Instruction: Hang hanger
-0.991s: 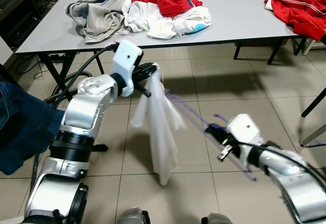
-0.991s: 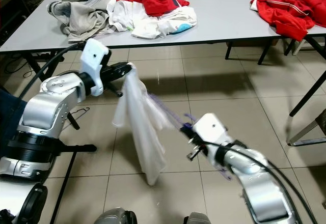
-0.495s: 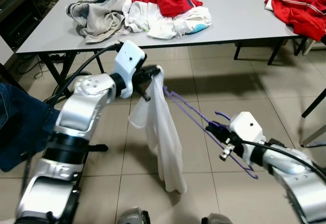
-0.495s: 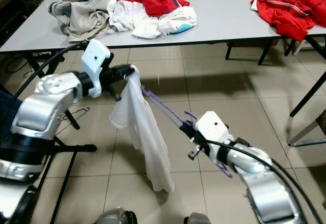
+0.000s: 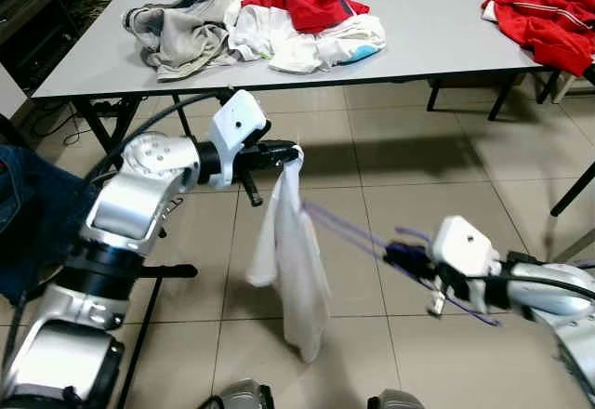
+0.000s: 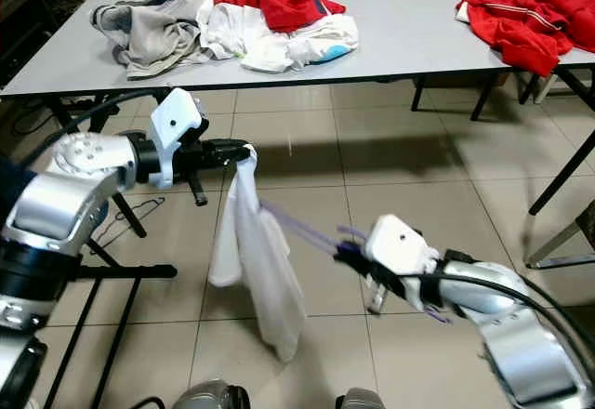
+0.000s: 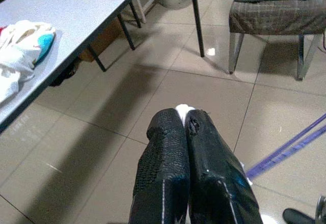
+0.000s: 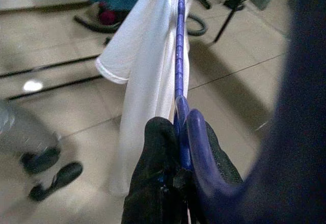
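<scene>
Open tiled floor (image 5: 437, 177) below the table edge (image 5: 279, 76). My left gripper (image 5: 292, 154) pinches the white garment (image 5: 293, 260); my right gripper (image 5: 402, 258) clamps the purple hanger (image 5: 349, 232), its length pointing toward ten o'clock.

My left arm is bent at the elbow and reaches forward, wrist roughly level, with the left gripper (image 5: 290, 154) pointing toward my right. Its 2 black fingers (image 7: 168, 158) are pressed together, with a bit of white cloth (image 7: 182, 111) pinched at the very tips. My right arm stretches low and forward. The right gripper (image 8: 178, 132) points toward my left, its fingers clamped on the purple hanger (image 8: 179, 71), whose bar runs straight out beyond the tips
</scene>
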Tool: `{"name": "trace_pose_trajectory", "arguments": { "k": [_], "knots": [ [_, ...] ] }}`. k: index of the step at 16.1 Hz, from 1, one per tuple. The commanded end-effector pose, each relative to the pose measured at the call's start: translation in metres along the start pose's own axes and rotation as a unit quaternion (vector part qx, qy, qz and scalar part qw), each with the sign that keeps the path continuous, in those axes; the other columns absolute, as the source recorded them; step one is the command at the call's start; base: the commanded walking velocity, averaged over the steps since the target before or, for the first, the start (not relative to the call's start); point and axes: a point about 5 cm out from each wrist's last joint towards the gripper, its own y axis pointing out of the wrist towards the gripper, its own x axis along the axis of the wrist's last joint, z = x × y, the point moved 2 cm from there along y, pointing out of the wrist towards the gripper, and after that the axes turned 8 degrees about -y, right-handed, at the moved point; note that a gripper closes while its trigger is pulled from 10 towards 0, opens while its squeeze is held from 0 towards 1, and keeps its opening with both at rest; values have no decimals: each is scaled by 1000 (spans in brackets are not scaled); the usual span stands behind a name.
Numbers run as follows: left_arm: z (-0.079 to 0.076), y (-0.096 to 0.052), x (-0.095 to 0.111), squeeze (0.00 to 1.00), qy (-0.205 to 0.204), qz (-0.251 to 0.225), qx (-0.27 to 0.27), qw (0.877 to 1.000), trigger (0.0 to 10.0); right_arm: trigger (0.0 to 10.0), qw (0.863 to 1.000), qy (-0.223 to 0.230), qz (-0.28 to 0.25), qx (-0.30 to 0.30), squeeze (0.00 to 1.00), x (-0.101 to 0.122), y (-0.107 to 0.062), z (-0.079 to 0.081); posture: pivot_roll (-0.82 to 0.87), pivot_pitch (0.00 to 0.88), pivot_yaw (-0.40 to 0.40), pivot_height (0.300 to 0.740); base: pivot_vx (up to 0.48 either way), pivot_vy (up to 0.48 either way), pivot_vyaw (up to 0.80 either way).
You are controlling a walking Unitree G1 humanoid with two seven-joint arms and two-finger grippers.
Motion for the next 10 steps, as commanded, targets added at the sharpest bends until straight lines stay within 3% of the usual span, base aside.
{"name": "trace_pose_trajectory", "arguments": {
  "k": [1,3,6,9,10],
  "knots": [
    [3,-3,10,0,35,2,-14,999,0,10000,999,-18,-4,29,0,2,-2,5,-160,0,88,740,0,0,0],
    [-8,-8,12,0,47,4,-82,996,0,10000,999,-20,7,36,0,-5,-7,0,-160,0,88,740,0,0,0],
    [-33,-12,15,0,47,9,-192,980,0,10000,997,-34,8,68,0,-8,-7,-4,-157,0,82,740,0,0,0],
    [-38,-14,17,0,54,14,-222,973,0,10000,996,-28,12,84,0,-13,-4,-6,-150,0,70,740,0,0,0],
    [-37,-16,20,0,62,13,-220,973,0,10000,994,-19,38,98,0,-23,-4,-2,-150,0,70,740,0,0,0]
  ]
}}
